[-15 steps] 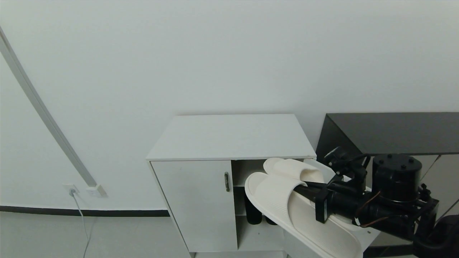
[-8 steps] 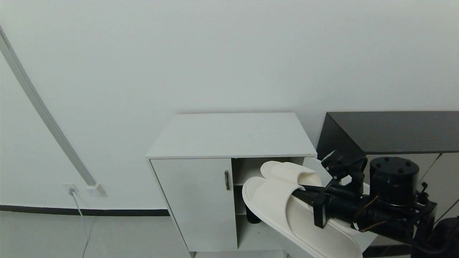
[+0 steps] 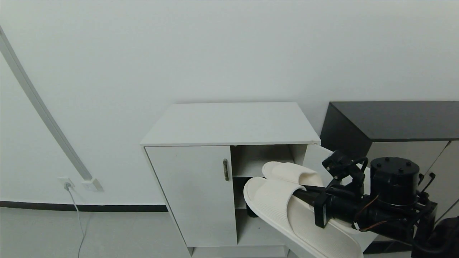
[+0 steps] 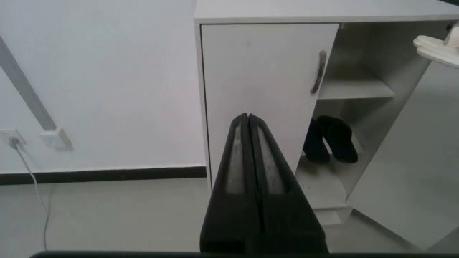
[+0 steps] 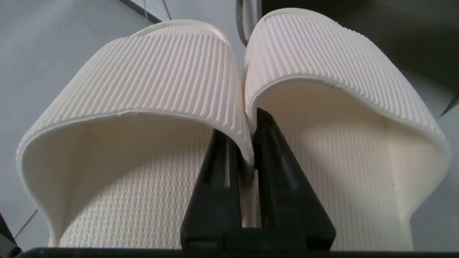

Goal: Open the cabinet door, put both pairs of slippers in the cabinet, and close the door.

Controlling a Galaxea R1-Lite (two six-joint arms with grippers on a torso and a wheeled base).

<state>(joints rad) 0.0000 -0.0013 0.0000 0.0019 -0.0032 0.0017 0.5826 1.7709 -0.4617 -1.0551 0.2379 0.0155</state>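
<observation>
The pair of white slippers [image 3: 283, 204] hangs in the air just in front of the cabinet's open right half, toes pointing toward it and not yet inside. The two lie side by side, their inner edges touching. The right gripper [image 5: 247, 143] reaches in under the straps, and its black fingers [image 5: 222, 179] are closed tight on those two inner strap edges, pinching them together. The straps are thick, arched and finely ribbed, the footbeds stippled with small dimples, and the soles long and rounded at the toe. The cabinet [image 3: 233, 122] is a plain white box with a flat matt top. Its left door [image 3: 190, 190] is shut and carries a slim vertical metal handle [image 3: 226, 169]; its right door [image 4: 416, 158] stands swung outward. Inside, a white shelf [image 4: 355, 88] divides the space. The compartment below it holds a pair of black slippers [image 4: 330, 140] lying on a lower shelf, their ends sticking out over its front edge. The left gripper [image 4: 247, 125] hangs well in front of the closed door, its fingers pressed together on nothing. A black-topped cabinet [image 3: 391, 118] stands just right of the white one, and a wall socket [image 3: 64, 182] with a cable [image 3: 77, 222] sits low on the wall to the left.
</observation>
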